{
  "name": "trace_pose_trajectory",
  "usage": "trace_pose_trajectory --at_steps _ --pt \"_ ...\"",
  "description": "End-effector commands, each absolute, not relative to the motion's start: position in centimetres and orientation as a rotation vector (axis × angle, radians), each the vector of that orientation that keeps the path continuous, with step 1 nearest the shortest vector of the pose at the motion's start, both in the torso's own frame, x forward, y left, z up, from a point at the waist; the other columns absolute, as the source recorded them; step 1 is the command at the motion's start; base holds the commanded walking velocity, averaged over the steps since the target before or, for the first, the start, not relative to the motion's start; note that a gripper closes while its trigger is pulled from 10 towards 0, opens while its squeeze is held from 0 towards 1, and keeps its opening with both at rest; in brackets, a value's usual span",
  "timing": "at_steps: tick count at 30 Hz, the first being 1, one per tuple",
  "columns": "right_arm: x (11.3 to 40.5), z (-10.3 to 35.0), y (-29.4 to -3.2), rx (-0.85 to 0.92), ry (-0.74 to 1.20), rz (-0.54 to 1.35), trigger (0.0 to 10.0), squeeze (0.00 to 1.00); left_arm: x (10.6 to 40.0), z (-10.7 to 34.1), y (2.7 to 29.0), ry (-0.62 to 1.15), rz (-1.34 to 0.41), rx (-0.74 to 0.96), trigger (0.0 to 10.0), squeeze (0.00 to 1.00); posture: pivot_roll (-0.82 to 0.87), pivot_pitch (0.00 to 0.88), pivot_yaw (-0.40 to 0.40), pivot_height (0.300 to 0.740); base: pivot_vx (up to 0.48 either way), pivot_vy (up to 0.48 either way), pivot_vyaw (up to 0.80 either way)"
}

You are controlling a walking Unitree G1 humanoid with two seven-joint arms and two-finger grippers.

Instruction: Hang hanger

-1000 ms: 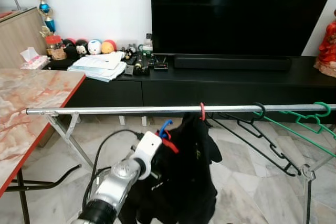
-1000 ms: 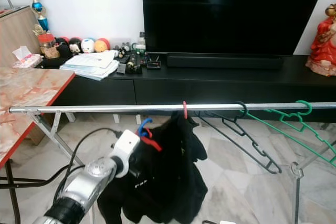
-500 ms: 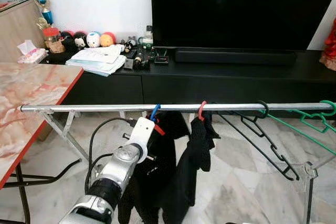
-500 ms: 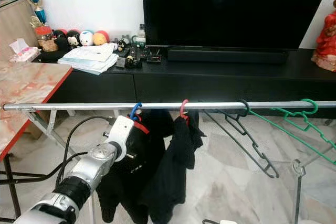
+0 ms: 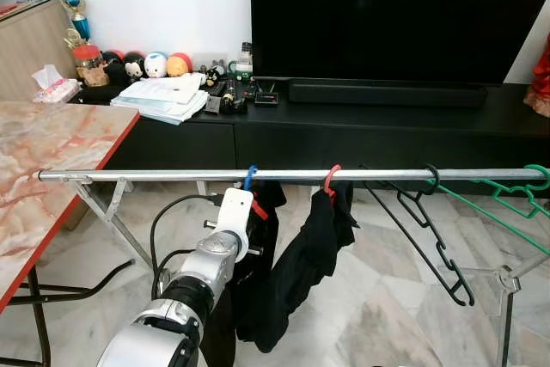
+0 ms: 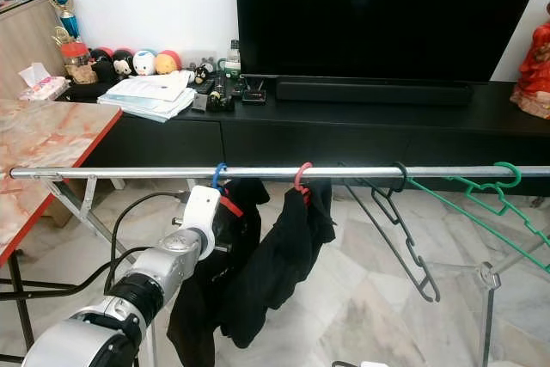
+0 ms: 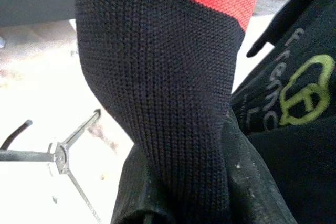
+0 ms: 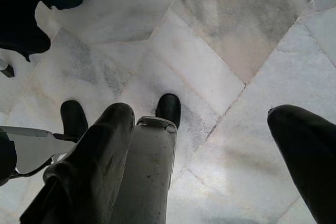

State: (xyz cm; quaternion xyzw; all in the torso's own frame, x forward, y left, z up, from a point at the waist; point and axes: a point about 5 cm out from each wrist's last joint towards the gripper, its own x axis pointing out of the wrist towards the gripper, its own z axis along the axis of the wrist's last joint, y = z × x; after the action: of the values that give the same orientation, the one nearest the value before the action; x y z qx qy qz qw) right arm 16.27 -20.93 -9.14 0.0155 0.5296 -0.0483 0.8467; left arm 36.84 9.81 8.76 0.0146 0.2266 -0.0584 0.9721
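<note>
Hanger (image 5: 249,180) with blue hook, now seated on silver rail (image 5: 155,175), at roughly 9 o'clock from red-hooked hanger (image 5: 330,180) just beside it; a black garment (image 5: 296,264) draped below each, the one under the blue hook hanging narrow. Left claw (image 7: 184,192) raised at 7 o'clock of the blue hook, clamped on knitted black-and-red fabric (image 7: 157,77) in the wrist view, probably holding on until the hook bears the weight. Right claw (image 8: 210,145) hanging idle, parted wide over marble floor (image 8: 220,35). Empty black hanger (image 5: 430,229) and green hanger (image 5: 516,191) further along at 3 o'clock. Compared with a second ago: blue hook then below the rail, garment bunched under the red hook; half a second ago just reaching the rail; now hooked on and garment hanging narrow. Judged nearly done, release remaining.
</note>
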Motion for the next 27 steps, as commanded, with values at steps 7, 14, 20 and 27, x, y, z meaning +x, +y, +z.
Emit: trace_pose_trajectory --at_steps 7,14,20,27 --pt "15.9 -9.3 -21.0 0.057 1.117 -0.104 10.0 0.00 37.9 10.2 9.7 0.441 -0.069 -0.070 10.0 0.00 -0.04 0.000 0.008 0.740 0.000 0.000 0.00" --pt "15.2 -9.6 -20.8 0.078 1.125 -0.105 10.0 0.00 37.2 9.0 9.3 0.502 -0.095 -0.052 10.0 0.00 -0.05 0.000 0.024 0.740 0.000 0.000 0.00" --pt "14.2 -9.9 -20.6 0.091 1.146 -0.103 10.0 0.00 36.5 7.8 8.8 0.541 -0.105 -0.045 10.0 0.00 -0.06 0.000 0.035 0.740 0.000 0.000 0.00" --pt "13.3 -10.2 -20.5 0.104 1.153 -0.104 10.0 0.00 37.0 8.8 8.3 0.478 -0.105 -0.054 10.0 0.00 -0.07 0.000 0.043 0.740 0.000 0.000 0.00"
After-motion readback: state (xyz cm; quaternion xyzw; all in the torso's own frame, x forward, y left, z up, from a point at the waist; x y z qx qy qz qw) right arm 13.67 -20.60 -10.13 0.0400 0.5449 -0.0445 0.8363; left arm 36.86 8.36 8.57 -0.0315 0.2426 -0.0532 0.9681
